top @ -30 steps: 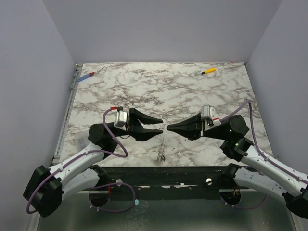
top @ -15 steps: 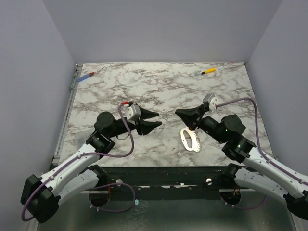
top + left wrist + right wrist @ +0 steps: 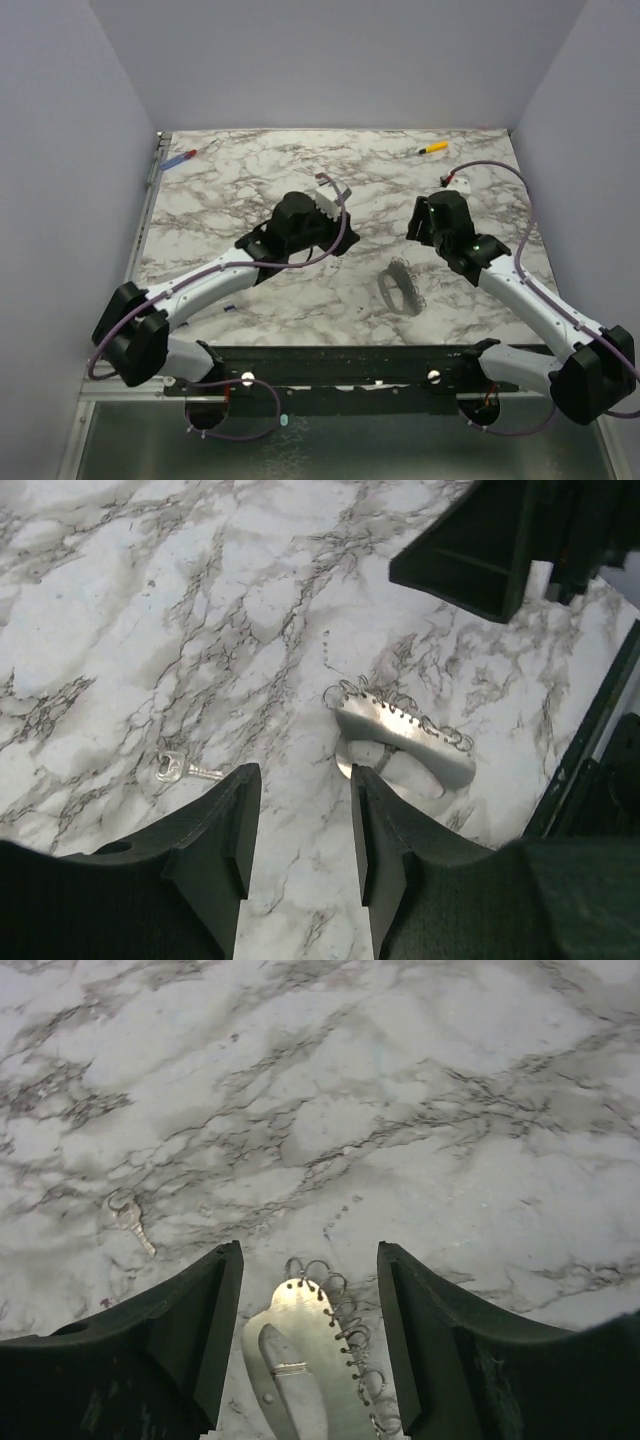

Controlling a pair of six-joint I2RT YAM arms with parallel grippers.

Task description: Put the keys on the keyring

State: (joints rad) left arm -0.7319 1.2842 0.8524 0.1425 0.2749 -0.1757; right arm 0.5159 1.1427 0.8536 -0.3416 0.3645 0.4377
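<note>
The keyring [image 3: 400, 287] is a flat silver plate with a row of thin wire loops along one edge, lying on the marble right of centre. My right gripper [image 3: 308, 1255] hovers open above its top end; the plate [image 3: 300, 1350] lies between the wide jaws, touching neither. A single small silver key [image 3: 180, 770] lies on the table to the left of the plate [image 3: 400, 730], and appears dimly as the key [image 3: 130, 1222] in the right wrist view. My left gripper [image 3: 303, 780] is open over bare marble between key and plate, holding nothing. From above, the left gripper [image 3: 335, 240] and right gripper [image 3: 418, 240] face each other.
A yellow-handled tool [image 3: 432, 148] lies at the back right and a blue-and-red tool [image 3: 182, 158] at the back left. A black rail [image 3: 330, 355] runs along the table's near edge. Grey walls close in three sides. The right arm's finger [image 3: 480, 550] shows in the left wrist view.
Both grippers have come down over the table's middle, the right one also moving right. The right gripper, shut before with the plate hanging from it, has opened; the plate lies on the marble.
</note>
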